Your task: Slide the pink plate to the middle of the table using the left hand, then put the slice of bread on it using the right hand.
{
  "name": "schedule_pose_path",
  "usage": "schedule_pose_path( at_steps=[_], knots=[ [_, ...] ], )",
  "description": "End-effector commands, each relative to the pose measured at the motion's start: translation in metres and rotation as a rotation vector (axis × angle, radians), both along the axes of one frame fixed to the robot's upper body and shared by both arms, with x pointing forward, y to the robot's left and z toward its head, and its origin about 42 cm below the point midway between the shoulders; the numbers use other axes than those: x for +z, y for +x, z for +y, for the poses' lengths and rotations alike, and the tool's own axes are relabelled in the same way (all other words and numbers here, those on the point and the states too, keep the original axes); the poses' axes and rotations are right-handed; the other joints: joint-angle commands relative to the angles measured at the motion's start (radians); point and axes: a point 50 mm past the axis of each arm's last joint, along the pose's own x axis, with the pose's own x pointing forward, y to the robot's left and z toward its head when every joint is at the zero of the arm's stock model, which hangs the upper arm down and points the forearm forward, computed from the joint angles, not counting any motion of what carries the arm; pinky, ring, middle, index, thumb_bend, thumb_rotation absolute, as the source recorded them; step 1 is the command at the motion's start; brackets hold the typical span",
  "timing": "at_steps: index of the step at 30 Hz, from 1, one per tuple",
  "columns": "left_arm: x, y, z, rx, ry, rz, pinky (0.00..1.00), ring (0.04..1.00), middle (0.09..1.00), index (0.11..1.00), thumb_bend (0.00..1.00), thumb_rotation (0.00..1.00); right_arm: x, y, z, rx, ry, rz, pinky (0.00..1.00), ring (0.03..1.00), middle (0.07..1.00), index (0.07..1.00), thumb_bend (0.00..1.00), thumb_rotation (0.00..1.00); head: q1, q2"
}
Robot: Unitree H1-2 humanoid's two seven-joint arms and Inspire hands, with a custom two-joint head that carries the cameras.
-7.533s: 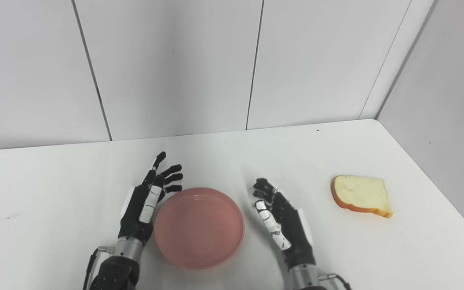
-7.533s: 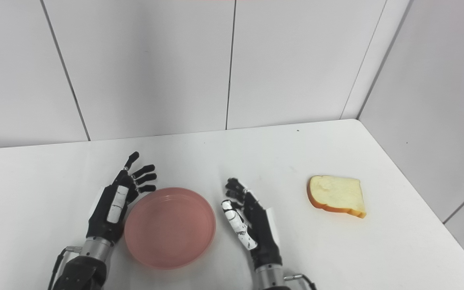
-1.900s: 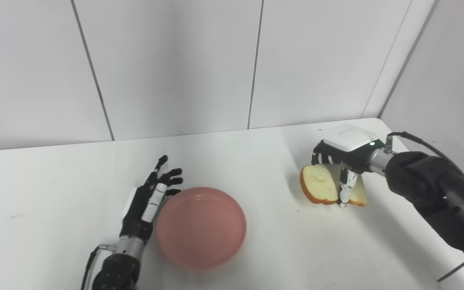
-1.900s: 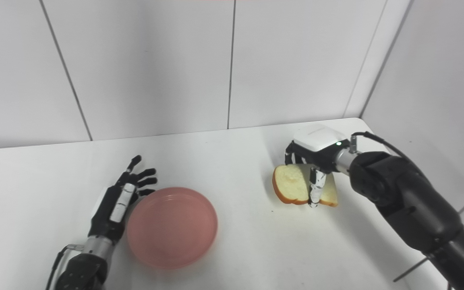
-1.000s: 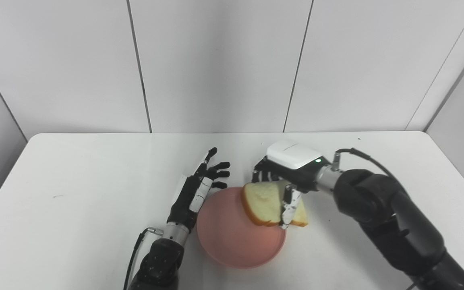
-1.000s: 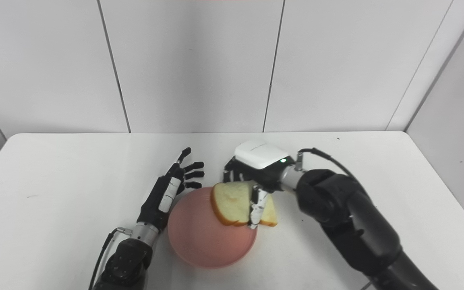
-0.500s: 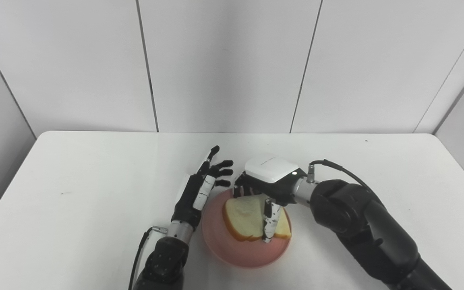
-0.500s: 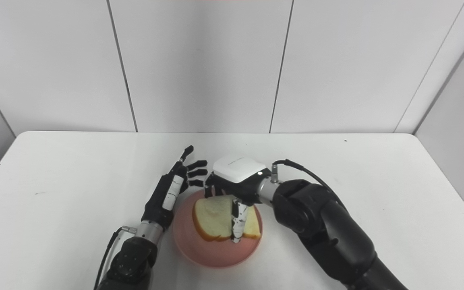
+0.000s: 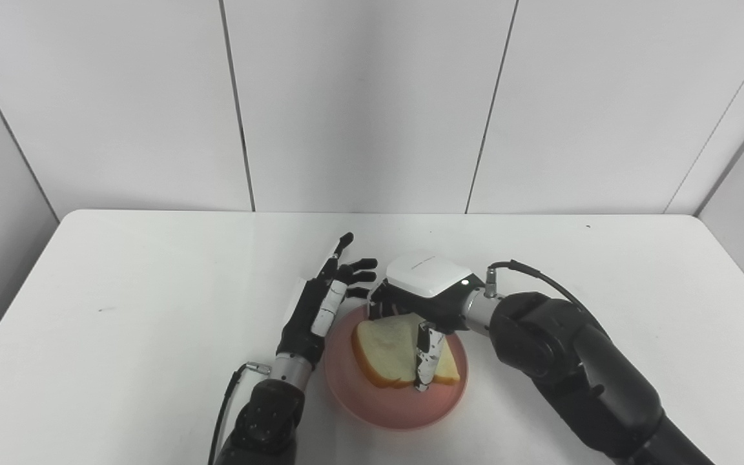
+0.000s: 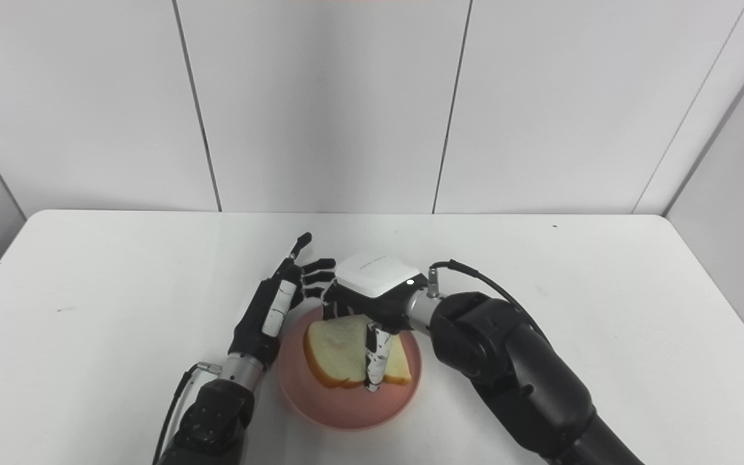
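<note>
right hand clamps bread over plate, mid-table | left hand splayed beside rim, holding nothing | I judge bread light, soft, crushable; I pinch the crust edges gently

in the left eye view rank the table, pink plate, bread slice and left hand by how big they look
1. table, by far the largest
2. pink plate
3 and 4. bread slice and left hand look about alike; the right hand covers part of the bread, so no firm ranking.
</note>
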Motion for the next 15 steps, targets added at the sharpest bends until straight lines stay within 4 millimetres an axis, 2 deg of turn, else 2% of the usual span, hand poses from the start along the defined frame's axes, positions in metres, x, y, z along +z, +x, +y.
schedule_pose_path(
  at_steps=[1, 3, 5, 11, 15],
  knots=[
    [-0.0465, -0.0318, -0.0011, 0.016, -0.003, 0.126, 0.64, 0.752, 0.780, 0.932, 0.90, 0.98, 0.0177, 0.0020, -0.0002, 0.027, 0.031, -0.079, 0.58, 0.685, 0.709, 0.622, 0.83, 0.47, 0.001, 0.002],
    [-0.0466, -0.0321, -0.0004, 0.017, -0.003, 0.127, 0.65, 0.750, 0.786, 0.934, 0.91, 0.98, 0.0172, 0.0014, -0.0015, 0.028, 0.039, -0.079, 0.63, 0.733, 0.761, 0.656, 0.95, 0.51, -0.002, 0.004],
    [-0.0470, -0.0322, 0.0004, 0.016, -0.007, 0.131, 0.65, 0.745, 0.786, 0.934, 0.91, 0.98, 0.0179, 0.0008, -0.0025, 0.027, 0.051, -0.074, 0.66, 0.751, 0.775, 0.680, 0.99, 0.51, -0.005, 0.004],
    [-0.0475, -0.0334, 0.0013, 0.015, -0.005, 0.131, 0.66, 0.737, 0.786, 0.938, 0.91, 0.98, 0.0226, -0.0009, -0.0048, 0.040, 0.044, -0.091, 0.80, 0.824, 0.814, 0.722, 1.00, 0.51, -0.009, 0.007],
    [-0.0482, -0.0339, 0.0015, 0.015, -0.009, 0.133, 0.66, 0.737, 0.788, 0.939, 0.91, 0.98, 0.0260, -0.0023, -0.0064, 0.041, 0.037, -0.088, 0.79, 0.826, 0.813, 0.716, 1.00, 0.46, -0.009, 0.007]
  ],
)
